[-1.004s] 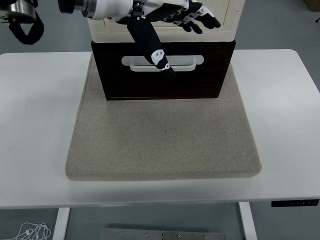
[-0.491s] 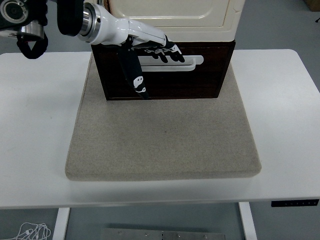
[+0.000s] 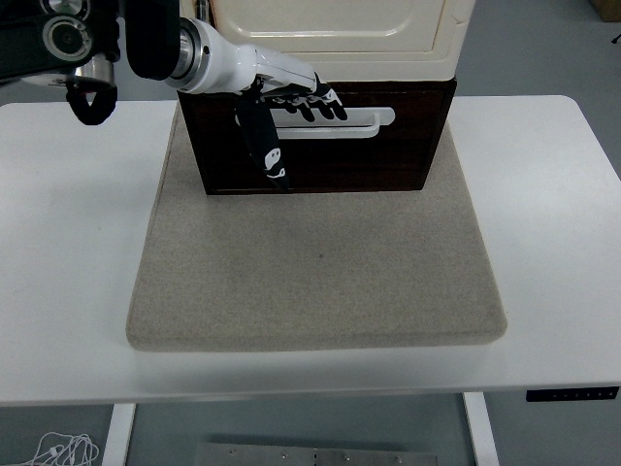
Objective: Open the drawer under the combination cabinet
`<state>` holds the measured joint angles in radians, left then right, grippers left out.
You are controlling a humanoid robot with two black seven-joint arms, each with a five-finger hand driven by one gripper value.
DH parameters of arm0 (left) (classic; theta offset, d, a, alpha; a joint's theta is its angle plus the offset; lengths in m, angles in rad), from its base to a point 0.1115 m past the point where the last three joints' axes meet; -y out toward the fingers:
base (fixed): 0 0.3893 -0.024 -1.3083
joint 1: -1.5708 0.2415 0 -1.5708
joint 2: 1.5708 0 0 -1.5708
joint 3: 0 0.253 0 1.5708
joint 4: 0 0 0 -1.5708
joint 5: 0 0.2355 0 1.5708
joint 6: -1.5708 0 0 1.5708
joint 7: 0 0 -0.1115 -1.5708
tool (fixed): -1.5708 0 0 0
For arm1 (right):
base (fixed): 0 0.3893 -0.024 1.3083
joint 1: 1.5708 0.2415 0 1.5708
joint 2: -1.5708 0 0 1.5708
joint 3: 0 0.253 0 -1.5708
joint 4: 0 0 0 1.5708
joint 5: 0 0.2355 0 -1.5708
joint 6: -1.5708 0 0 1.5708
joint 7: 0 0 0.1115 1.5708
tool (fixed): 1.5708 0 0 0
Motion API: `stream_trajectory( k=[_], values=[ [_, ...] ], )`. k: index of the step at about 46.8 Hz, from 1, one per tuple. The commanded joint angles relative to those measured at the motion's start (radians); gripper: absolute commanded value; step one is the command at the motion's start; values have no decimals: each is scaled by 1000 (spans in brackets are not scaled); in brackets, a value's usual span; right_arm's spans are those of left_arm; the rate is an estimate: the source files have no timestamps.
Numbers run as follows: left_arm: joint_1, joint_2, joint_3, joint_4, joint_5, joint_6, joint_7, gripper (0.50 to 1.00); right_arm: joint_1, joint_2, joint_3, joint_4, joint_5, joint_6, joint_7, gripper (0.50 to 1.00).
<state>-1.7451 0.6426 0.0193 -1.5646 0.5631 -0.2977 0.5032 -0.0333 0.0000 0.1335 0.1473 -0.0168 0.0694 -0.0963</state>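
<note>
The combination cabinet (image 3: pixel 388 34) has a cream upper part and stands at the back of a grey mat. Under it is a dark brown drawer (image 3: pixel 398 160) with a white bar handle (image 3: pixel 364 121); the drawer front sits flush with the cabinet. My left hand (image 3: pixel 294 115) reaches in from the upper left. Its fingers (image 3: pixel 315 100) curl over the left part of the handle, and its black thumb (image 3: pixel 267 146) hangs down in front of the drawer. The right hand is out of view.
The grey felt mat (image 3: pixel 320 272) covers the middle of the white table (image 3: pixel 68 243) and runs under the cabinet. My left forearm (image 3: pixel 146 44) crosses the upper left corner above the table.
My left hand came down from the cabinet's cream front onto the drawer handle, then shifted slightly left along it. The drawer has not visibly moved.
</note>
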Motion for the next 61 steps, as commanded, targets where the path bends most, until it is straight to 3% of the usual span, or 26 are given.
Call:
stream_trajectory(
  k=[1, 8, 18, 61],
  values=[
    [3, -18, 1, 21, 1, 3, 0, 1000, 0, 0, 0, 0, 0, 1, 0, 928],
    [4, -63, 1, 55, 1, 11, 1, 1000, 0, 0, 0, 0, 0, 0, 0, 928],
    [18, -115, 24, 89, 1, 86, 3, 1000, 1, 0, 0, 0, 0, 0, 0, 928],
    [24, -107, 57, 95, -11, 103, 31, 1000, 1, 0, 0, 0, 0, 0, 0, 926]
  ],
)
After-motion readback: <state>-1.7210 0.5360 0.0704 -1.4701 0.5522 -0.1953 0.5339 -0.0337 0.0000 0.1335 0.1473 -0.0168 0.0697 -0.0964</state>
